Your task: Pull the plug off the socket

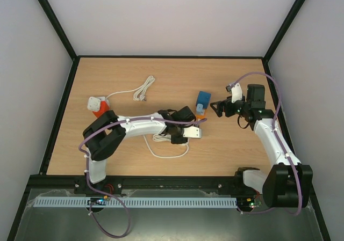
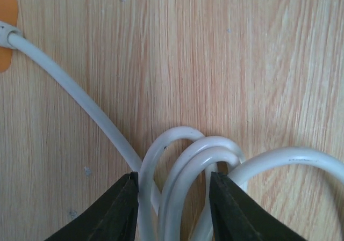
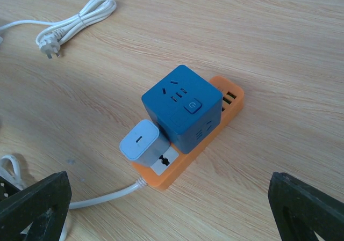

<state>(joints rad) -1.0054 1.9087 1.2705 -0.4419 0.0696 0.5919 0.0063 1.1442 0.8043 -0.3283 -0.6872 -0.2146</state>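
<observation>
An orange power strip [image 3: 217,124] lies on the wooden table, also in the top view [image 1: 200,113]. A blue cube plug [image 3: 181,107] and a small white charger plug [image 3: 143,144] sit in it side by side. My right gripper [image 3: 172,211] is wide open and empty, just right of the strip in the top view [image 1: 217,109], touching nothing. My left gripper [image 2: 173,209] is closed around loops of the strip's white cable [image 2: 183,160], with both fingers touching the coil. It sits left of and nearer than the strip [image 1: 174,136].
A second orange-and-white socket cube [image 1: 95,106] stands at the left, with its white cord and bundled plug [image 1: 142,93] lying to its right, a little farther back. That plug also shows in the right wrist view [image 3: 70,23]. Black frame walls border the table.
</observation>
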